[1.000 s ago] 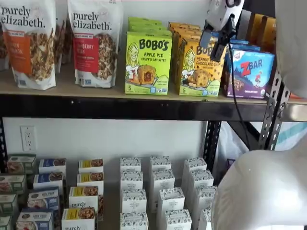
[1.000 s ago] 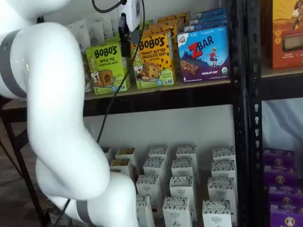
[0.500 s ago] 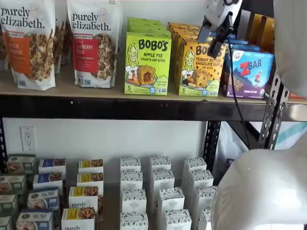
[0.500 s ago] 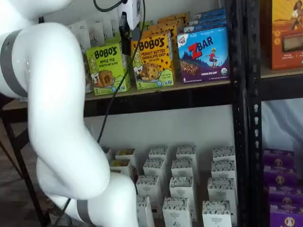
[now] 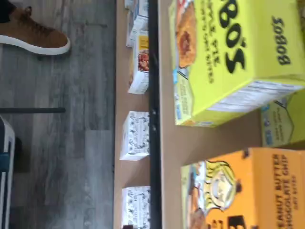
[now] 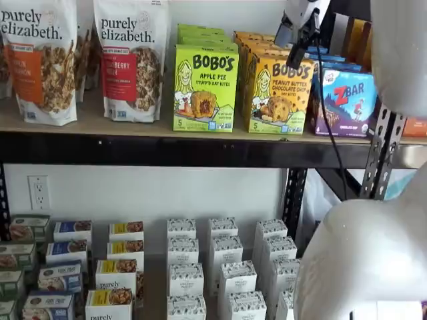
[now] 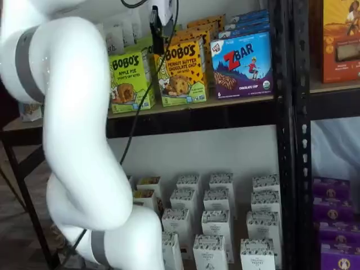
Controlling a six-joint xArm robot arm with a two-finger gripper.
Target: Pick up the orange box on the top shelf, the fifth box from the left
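Orange-yellow upright cardboard carton [image 6: 278, 95] marked BOBO'S Peanut Butter Chocolate Chip stood on the long tan wooden top shelf [image 6: 100, 123] with its black front rail, and that was where the action centred. It sat between the green BOBO'S Apple Pie carton [image 6: 205, 87] at its nine o'clock and the blue-purple ZBAR box [image 6: 348, 100] at its three o'clock — close on both sides, with more orange cartons lined up behind it.

Up above, the white-bodied gripper with black fingers [image 6: 299, 41] hung at the carton's top right corner, roughly its one o'clock in that shelf view; the other shelf view put the gripper [image 7: 158, 39] at the carton's upper left, about eleven o'clock. So the box lay just below and ahead of the fingers. Whether the jaws were spread or pressed together could not be told — the fingers showed only side-on, and nothing was pinched.

The carton [image 7: 181, 72] stood tall, long axis vertical, face to the front, cartoon girl and an oat bite printed on it, corners crisp. The wrist view caught its top panel [image 5: 257, 191] beside the green carton [image 5: 238, 57], a strip of bare board between them. My read: the grip must go across the narrow width, and those slim side gaps are the risk.
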